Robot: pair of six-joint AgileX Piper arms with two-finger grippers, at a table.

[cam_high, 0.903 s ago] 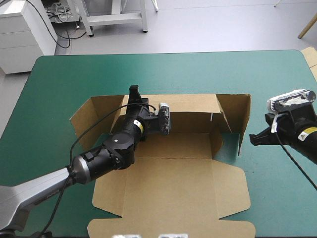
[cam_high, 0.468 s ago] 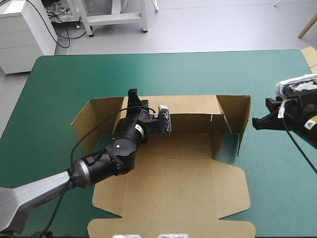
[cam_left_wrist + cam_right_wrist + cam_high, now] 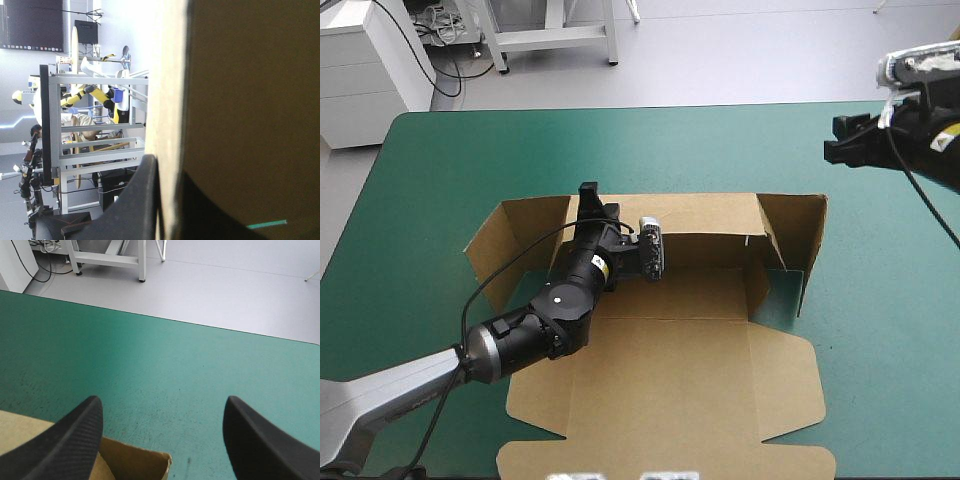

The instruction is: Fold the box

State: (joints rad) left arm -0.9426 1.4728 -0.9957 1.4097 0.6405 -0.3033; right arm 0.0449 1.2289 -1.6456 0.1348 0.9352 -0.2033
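Box [image 3: 670, 340] walls are standing; left gripper [image 3: 587, 192] is clamping the rear wall [image 3: 705, 213], right gripper [image 3: 833, 148] is hovering with fingers apart; tucking the side flap [image 3: 810, 240] is likely coming next.

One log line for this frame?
left hand: shut on back wall | right hand: open, clear of box | lid: flat | fold: unfinished

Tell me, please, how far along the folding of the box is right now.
Done: the far wall and right wall of the box stand up. In hand: the left gripper is shut on the far wall near its left end; the right gripper hangs open above the far right of the table. Left: the left flap leans outward, and the near panel lies flat.
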